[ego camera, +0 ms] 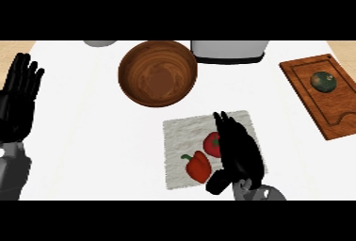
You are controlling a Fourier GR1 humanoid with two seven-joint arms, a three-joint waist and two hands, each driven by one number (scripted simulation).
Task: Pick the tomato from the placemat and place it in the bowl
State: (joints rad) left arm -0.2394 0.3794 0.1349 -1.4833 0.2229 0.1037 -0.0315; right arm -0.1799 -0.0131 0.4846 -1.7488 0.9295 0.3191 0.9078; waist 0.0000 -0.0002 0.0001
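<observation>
Head view: the right hand (236, 148) is over the pale placemat (182, 129), fingers extended and pointing away from the robot, covering the right side of the tomato (211, 144). The fingers are straight and not closed on anything; whether they touch the tomato cannot be told. The tomato sits on the placemat, just beside a red pepper (198, 165) lying nearer the robot. The wooden bowl (157, 73) stands on the white counter (83, 141) beyond the placemat, up and to the left, apart from it and holding nothing. The left hand (19, 101) rests open at the view's left edge, fingers up. A cutting board (313, 99) with a dark green item (324, 81) lies well apart at the right. Assessment: the step in hand appears to be the grasp. To do it well, the hand should settle with thumb and fingers on opposite sides of the tomato, clear of the pepper, close round it before lifting, then carry it up and left over the bowl's rim.
</observation>
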